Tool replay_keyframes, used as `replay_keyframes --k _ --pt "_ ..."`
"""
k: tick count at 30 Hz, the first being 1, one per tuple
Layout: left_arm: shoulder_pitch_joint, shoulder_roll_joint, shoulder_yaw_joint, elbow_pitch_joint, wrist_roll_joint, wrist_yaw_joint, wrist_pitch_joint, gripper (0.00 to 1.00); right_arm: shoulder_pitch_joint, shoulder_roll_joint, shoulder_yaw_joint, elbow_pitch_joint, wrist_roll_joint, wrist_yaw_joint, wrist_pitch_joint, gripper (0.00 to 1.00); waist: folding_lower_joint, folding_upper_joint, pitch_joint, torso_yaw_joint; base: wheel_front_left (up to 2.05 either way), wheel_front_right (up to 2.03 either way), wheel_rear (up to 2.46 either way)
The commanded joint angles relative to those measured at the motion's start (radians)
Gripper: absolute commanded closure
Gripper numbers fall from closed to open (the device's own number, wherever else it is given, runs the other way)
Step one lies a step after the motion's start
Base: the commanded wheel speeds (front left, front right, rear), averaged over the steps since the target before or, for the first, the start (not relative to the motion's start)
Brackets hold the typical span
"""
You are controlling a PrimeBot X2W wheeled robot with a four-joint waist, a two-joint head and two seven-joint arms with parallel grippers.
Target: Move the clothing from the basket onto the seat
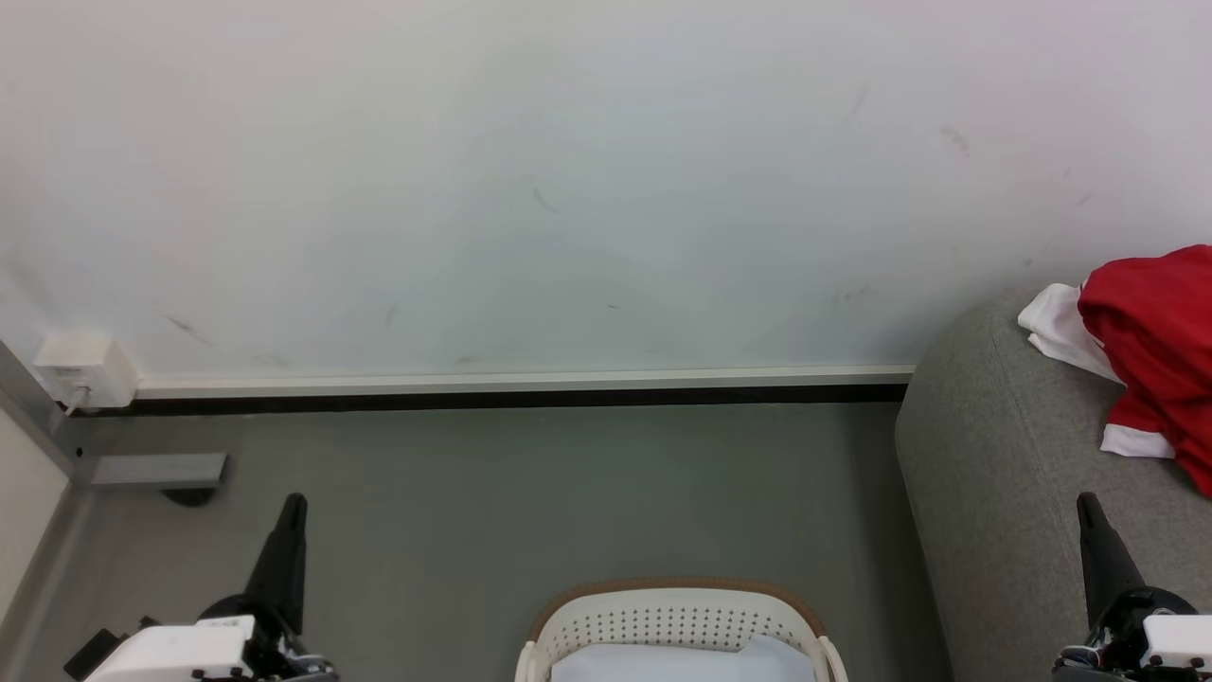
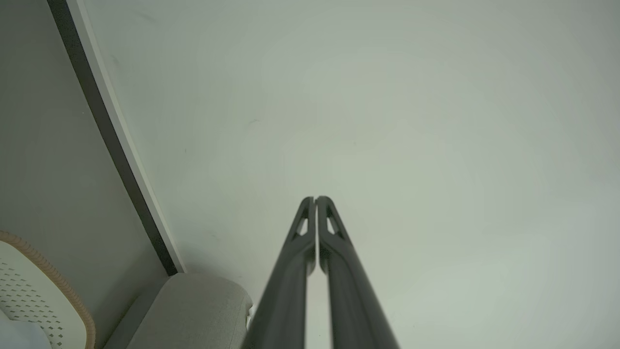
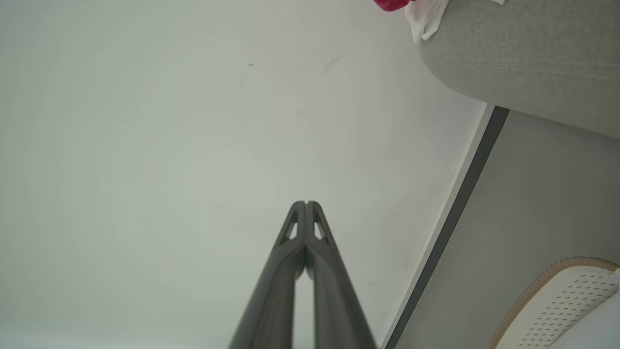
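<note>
On the grey seat (image 1: 994, 493), the red clothing (image 1: 1150, 322).

Open grey floor (image 1: 568, 493) runs from the basket (image 1: 677, 589), near centre, to the far wall (image 1: 568, 189): wide passage. The right side is blocked by the seat (image 1: 994, 493), its rounded end near the basket with a narrow floor gap between. Clothing (image 1: 1155, 332) is heaped on the seat's far right, and the nearer cushion is bare. Pale cloth (image 1: 663, 663) fills the basket mouth. Far left, a wall box (image 1: 80, 369) and a grey bracket (image 1: 156, 469) crowd the corner.
</note>
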Motion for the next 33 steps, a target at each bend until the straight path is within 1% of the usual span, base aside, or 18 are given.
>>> replay_keyframes --k 1,33 --pt "-0.007 0.007 0.003 -0.003 -0.013 -0.003 0.005 1.00 -0.005 -0.007 0.001 -0.001 0.011 -0.002 -0.003 1.00 0.0000 0.0000 0.000 0.000 0.00 0.00 0.00" --pt "-0.007 0.007 0.003 -0.003 -0.013 -0.003 0.005 1.00 -0.003 -0.022 0.020 -0.005 0.026 -0.002 -0.018 1.00 0.0000 0.0000 0.000 0.000 0.00 0.00 0.00"
